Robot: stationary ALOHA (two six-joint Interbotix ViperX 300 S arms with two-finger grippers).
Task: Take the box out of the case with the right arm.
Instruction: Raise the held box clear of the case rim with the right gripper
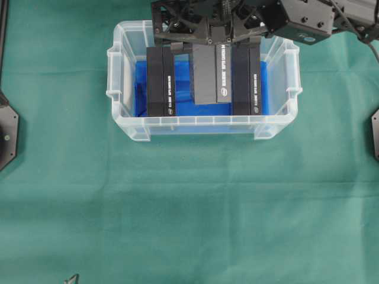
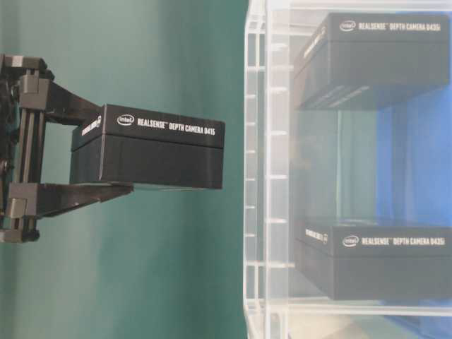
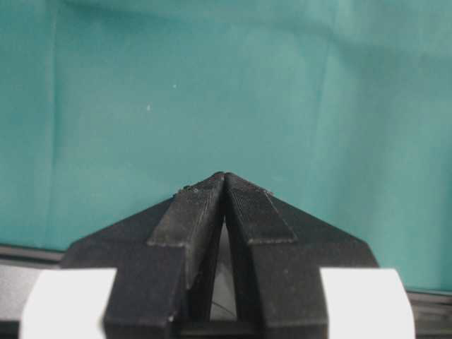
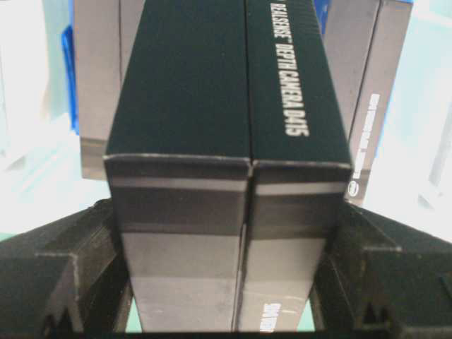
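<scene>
— While the right gripper [image 1: 208, 41] clamps it on both sides, where does the box [image 1: 210, 74] sit?
— Upper middle of the overhead view, raised above the case [image 1: 121, 89], between two boxes standing on the blue bottom: the left box [image 1: 160, 83] and the right box [image 1: 246, 80].
— Any writing?
— "Intel RealSense Depth Camera D415" in white; the table-level view shows it sharpest, on the held box at centre left, outside the clear wall.
— And the left gripper [image 3: 224, 185]?
— Only its wrist view shows it: fingers pressed together over the green cloth [image 3: 212, 85], holding nothing.
</scene>
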